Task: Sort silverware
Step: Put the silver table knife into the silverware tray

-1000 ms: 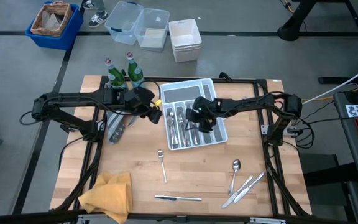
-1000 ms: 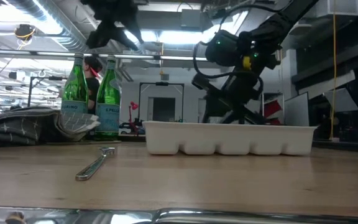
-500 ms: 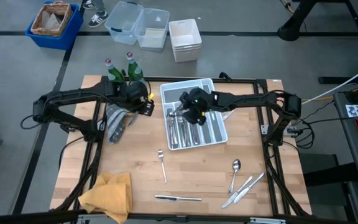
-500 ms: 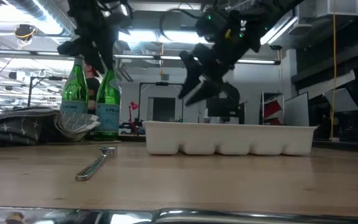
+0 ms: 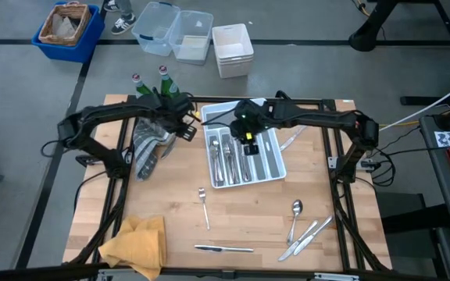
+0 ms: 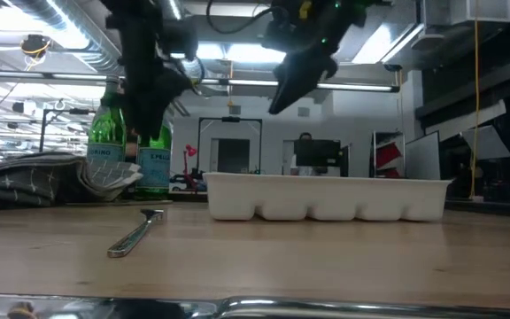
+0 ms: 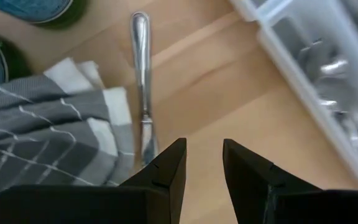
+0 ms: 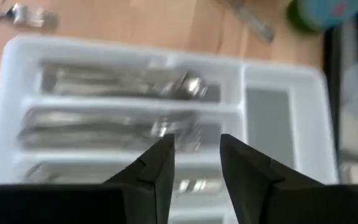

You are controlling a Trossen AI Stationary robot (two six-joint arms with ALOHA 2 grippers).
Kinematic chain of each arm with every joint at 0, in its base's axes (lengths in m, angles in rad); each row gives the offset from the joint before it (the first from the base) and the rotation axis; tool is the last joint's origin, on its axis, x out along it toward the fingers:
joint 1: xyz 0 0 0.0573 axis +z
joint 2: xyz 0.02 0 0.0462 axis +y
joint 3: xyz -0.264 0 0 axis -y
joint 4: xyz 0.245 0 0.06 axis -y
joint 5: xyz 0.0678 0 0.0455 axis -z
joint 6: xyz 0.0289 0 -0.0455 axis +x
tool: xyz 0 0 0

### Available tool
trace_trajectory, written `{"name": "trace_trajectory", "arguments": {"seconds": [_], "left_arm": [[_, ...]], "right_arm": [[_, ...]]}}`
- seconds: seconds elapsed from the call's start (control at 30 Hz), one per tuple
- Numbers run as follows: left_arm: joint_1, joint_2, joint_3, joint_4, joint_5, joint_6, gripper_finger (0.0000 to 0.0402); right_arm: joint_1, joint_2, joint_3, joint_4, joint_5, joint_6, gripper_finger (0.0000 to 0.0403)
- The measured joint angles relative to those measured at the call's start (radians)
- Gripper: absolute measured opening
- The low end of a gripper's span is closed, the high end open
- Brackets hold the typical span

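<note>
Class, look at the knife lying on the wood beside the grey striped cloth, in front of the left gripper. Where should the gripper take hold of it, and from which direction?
Grip the knife at mid-handle, from straight above. It lies flat on the bare table, and its blade end sits against the grey cloth, so the handle is probably the freer part. The left gripper is open; its fingers should straddle the narrow width.

Pale wood, white plastic, silver metal

We see shiny silver silverware (image 5: pixel 223 160) in a white tray (image 5: pixel 275 167) on the light wooden worktop (image 5: pixel 248 211), a grey cloth (image 7: pixel 36 130) checked with thin white lines and edged in white, two green bottles (image 6: pixel 109 133), a mustard-yellow rag (image 5: pixel 137 244), and black arms.
</note>
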Motion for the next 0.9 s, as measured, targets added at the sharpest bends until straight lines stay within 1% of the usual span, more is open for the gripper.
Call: {"name": "trace_trajectory", "arguments": {"seconds": [0.17, 0.43, 0.63, 0.9], "left_arm": [[0.052, 0.090, 0.000, -0.001, 0.010, 0.080, 0.0095], [0.110, 0.234, 0.000, 0.002, 0.019, 0.210, 0.0095], [0.153, 0.306, -0.001, 0.029, 0.020, 0.270, 0.0095], [0.209, 0.333, -0.001, 0.091, 0.019, 0.290, 0.0095]], "right_arm": [[0.000, 0.000, 0.067, -0.229, 0.000, 0.059, 0.0131], [0.000, -0.011, 0.069, -0.398, -0.012, 0.144, 0.0131], [0.000, -0.017, 0.069, -0.427, -0.019, 0.157, 0.0131], [0.000, -0.017, 0.069, -0.427, -0.019, 0.160, 0.0131]]}}
